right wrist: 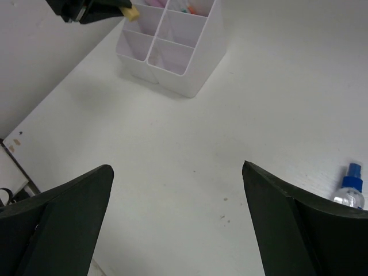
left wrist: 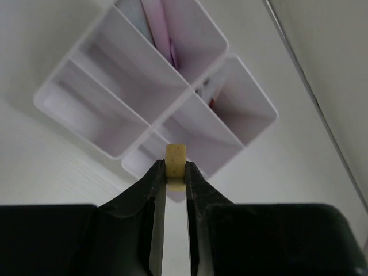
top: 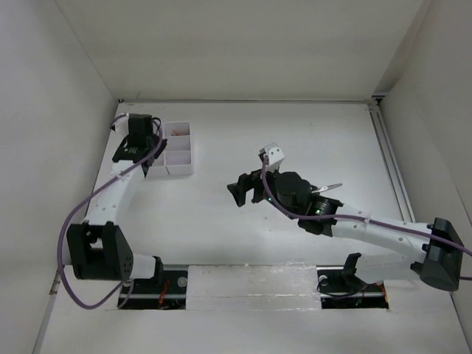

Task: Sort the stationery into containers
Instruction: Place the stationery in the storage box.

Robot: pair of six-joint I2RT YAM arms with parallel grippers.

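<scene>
Pale tan eraser [left wrist: 176, 158]; white organiser tray [left wrist: 92, 109]; clear bottle [right wrist: 348, 194], blue cap; plain white table [top: 295, 140].

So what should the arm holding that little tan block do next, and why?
Probably lower the left gripper a little before releasing. It pinches the small tan eraser above the white plastic organiser tray, over a near compartment close to a divider, so dropping from lower looks safer.

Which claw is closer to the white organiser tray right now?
Left. The left claw hovers over the tray, gripping a tan eraser; the right claw is open out at mid-table, well apart from it.
</scene>
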